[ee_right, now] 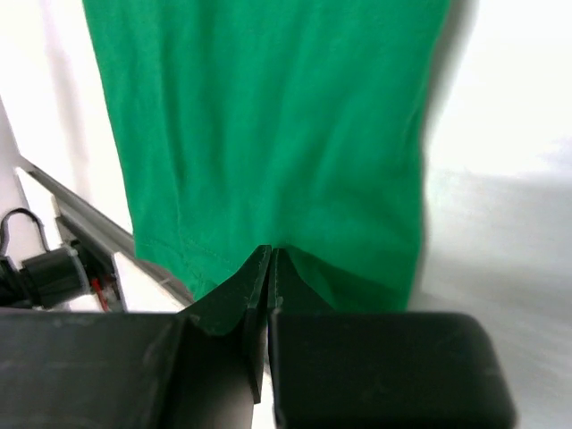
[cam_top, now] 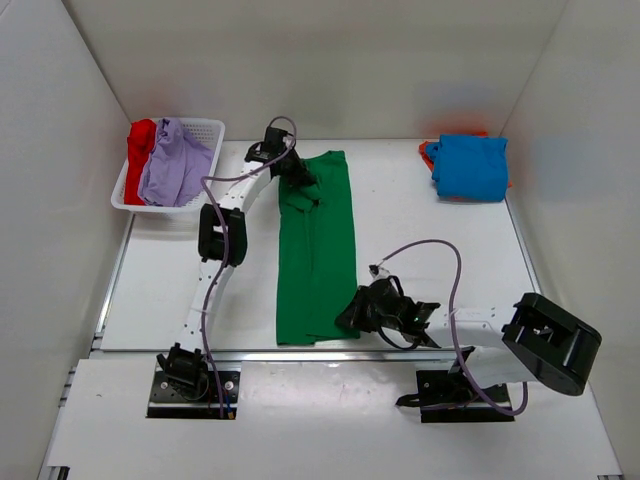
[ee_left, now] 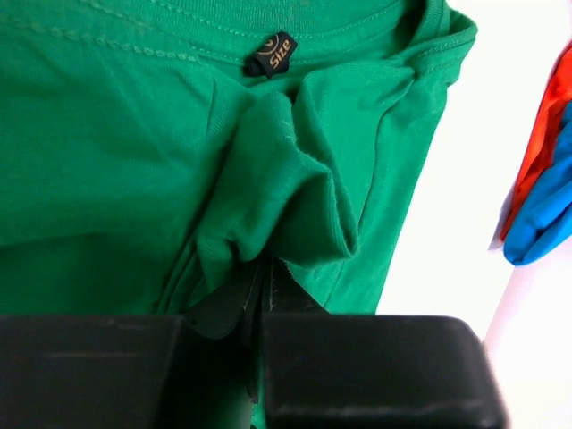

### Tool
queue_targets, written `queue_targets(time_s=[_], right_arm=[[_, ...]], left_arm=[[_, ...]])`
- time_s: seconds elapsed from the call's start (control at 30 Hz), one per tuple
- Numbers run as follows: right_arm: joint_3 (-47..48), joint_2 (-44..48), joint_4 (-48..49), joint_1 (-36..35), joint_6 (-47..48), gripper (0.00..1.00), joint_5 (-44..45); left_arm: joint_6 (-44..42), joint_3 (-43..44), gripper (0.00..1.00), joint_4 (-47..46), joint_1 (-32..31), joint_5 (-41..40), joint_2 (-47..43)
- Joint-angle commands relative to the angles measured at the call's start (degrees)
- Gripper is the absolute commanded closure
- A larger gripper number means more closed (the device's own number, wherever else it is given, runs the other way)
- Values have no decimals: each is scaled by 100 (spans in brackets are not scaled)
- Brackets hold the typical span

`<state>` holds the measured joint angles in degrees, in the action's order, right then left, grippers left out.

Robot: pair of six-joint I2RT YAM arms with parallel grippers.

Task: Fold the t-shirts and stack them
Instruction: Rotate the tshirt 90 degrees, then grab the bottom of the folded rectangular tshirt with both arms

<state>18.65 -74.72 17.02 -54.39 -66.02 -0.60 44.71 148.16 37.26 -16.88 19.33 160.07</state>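
a white mesh basket (cam_top: 208,128) at the far-left corner of the bench (cam_top: 430,240) held a red t-shirt (cam_top: 139,150) and a lavender t-shirt (cam_top: 176,170). the left hand (ee_left: 260,273) was clenched on a bunch of cloth just below the collar of the green t-shirt (cam_top: 318,250), which lay in a long strip down the middle of the bench. the right hand (ee_right: 271,257) gripped its near hem. at far right, a folded blue t-shirt (cam_top: 470,166) sat on a red-orange garment (cam_top: 428,152).
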Motion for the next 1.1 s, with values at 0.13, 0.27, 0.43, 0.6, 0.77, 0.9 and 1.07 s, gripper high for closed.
queue_targets(time_s=[0.13,0.27,0.43,0.6,0.77,0.9,1.07], right_arm=[[507,694,189,121,2116,100,613],[972,1046,-593,743,2954,90,650],[1412,1038,-2102,2572,3349,54,-992],[1475,1143,-3088,2627,3342,46,-1302],[1009,1407,-3091,2188,2920,46,-1346],[701,1451,-2941,1854,2569,46,-1373],[596,890,-2633,1168,2173,47,-1180]], left_arm=[[222,249,42,-465,177,738,-668],[170,-356,32,-508,229,870,-1573],[-847,-2450,30,580,169,196,-3372],[-1069,-7222,28,-112,-218,-385,-6248],[-702,-9932,27,-420,-895,-668,-8401],[-315,-11271,27,-517,-1255,-791,-9334],[169,-12160,27,-859,-1422,-677,-10099]])
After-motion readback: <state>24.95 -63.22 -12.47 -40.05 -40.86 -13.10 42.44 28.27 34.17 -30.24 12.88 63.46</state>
